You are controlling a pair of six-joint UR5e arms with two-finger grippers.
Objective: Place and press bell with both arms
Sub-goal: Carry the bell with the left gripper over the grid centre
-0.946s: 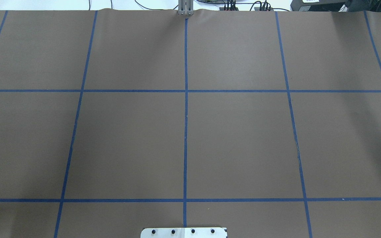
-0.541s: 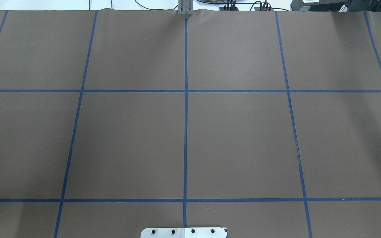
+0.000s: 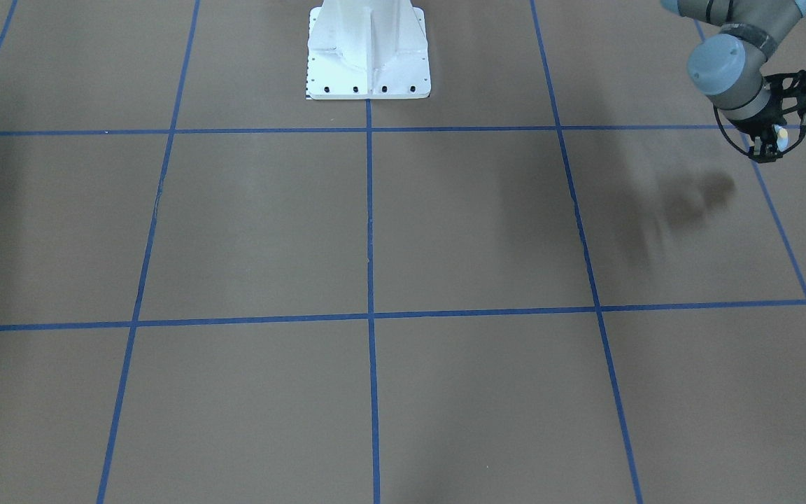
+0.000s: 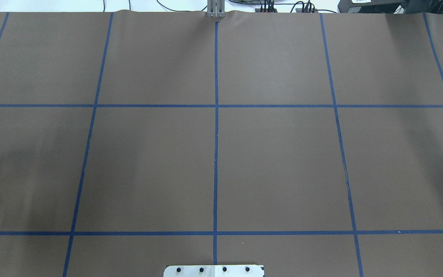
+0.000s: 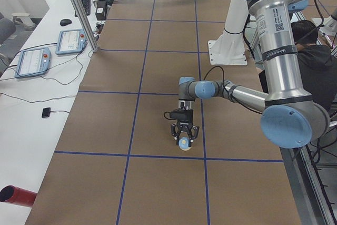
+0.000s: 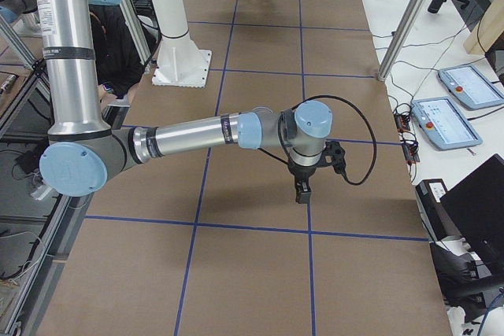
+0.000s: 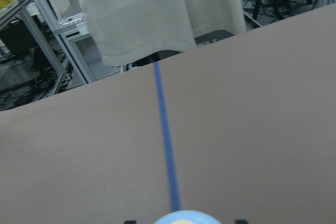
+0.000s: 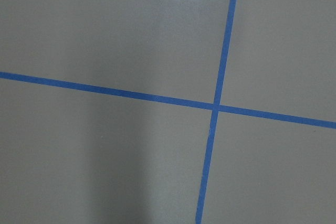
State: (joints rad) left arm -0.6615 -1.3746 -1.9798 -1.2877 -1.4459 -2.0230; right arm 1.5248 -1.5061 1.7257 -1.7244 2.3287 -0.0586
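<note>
My left gripper (image 3: 772, 145) is shut on the bell (image 3: 781, 134), a small light-blue dome with a cream top. It holds the bell above the brown table at its left end. The exterior left view shows this gripper (image 5: 184, 137) pointing down with the bell (image 5: 184, 144) between its fingers, close to a blue tape line. The bell's top (image 7: 181, 217) shows at the bottom edge of the left wrist view. My right gripper (image 6: 302, 190) points down over the table's right end. It shows only in the exterior right view, so I cannot tell whether it is open or shut.
The white bolted pedestal (image 3: 368, 56) stands at the robot's side of the table. Blue tape lines (image 4: 215, 154) divide the brown cover into squares. Teach pendants (image 5: 31, 59) and a red cylinder (image 5: 15, 195) lie on the side bench. A seated person (image 5: 316, 61) is behind the robot.
In the overhead view a soft shadow has spread over the table's left part. No arm or bell has come into that view.
</note>
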